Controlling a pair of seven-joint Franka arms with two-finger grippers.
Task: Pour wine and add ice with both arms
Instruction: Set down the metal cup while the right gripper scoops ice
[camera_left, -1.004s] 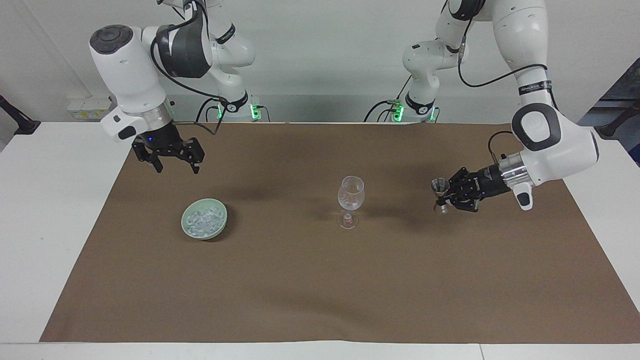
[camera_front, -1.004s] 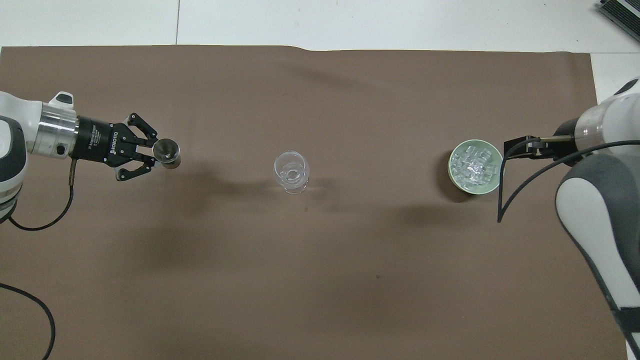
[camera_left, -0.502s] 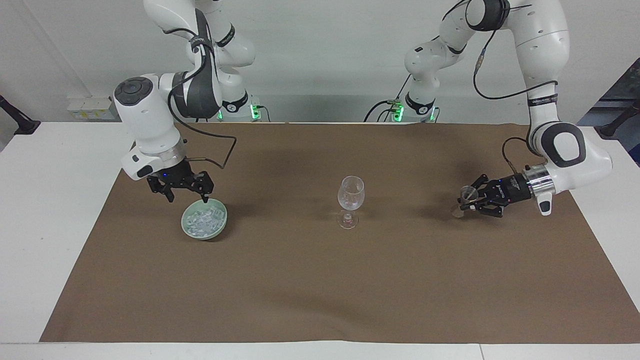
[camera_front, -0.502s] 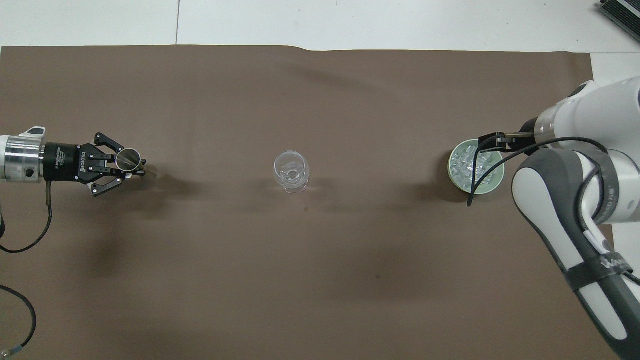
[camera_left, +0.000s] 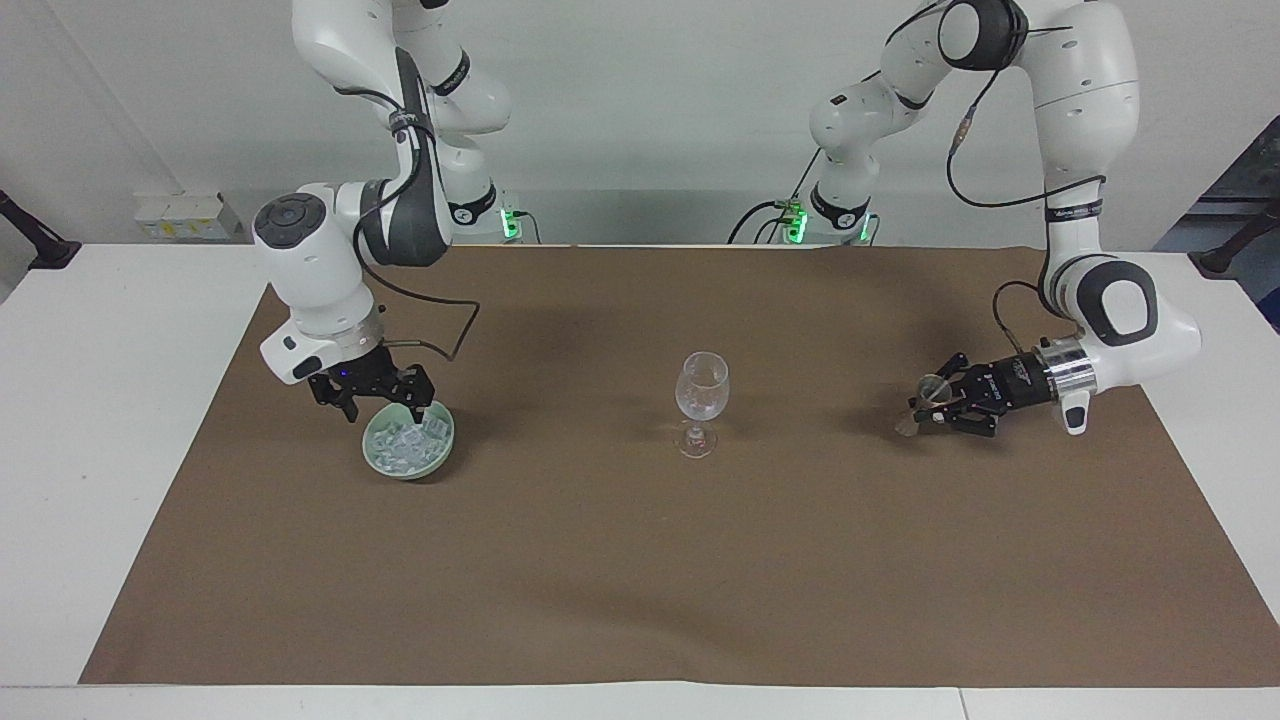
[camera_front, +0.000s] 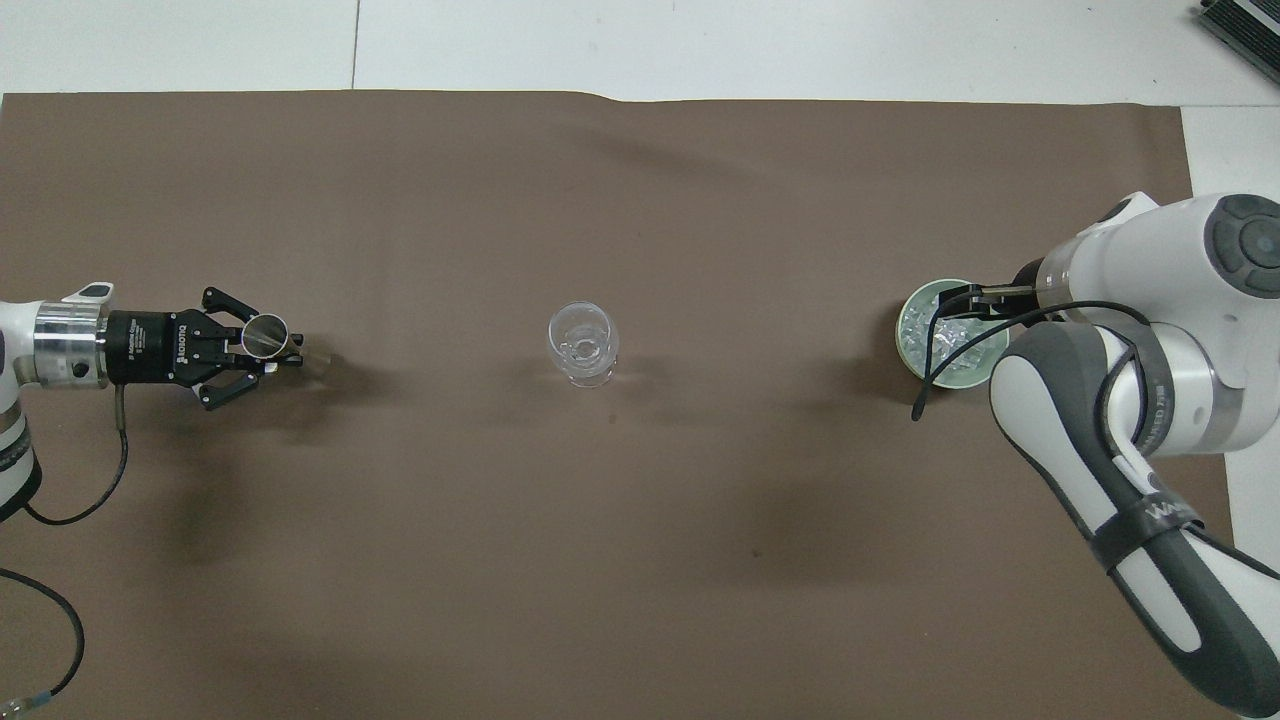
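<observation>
Two arms at work over the brown mat

The right gripper, fingers apart, hangs just above the ice in the green bowl. The left gripper is clamped on a small metal cup, tilted low over the mat; the wine glass stands between the two.

My arms are wearing smooth white shells, with dark grey bands wrapping the joints. Silver collars are ringing both wrists ahead of my black linked claws: the left gripper and the right gripper. White lettering is running along the left claw's black body. A thin black cable is looping off each wrist, at about six o'clock. Green lights are glowing at both bases. A round grey cap is topping my right wrist.
</observation>
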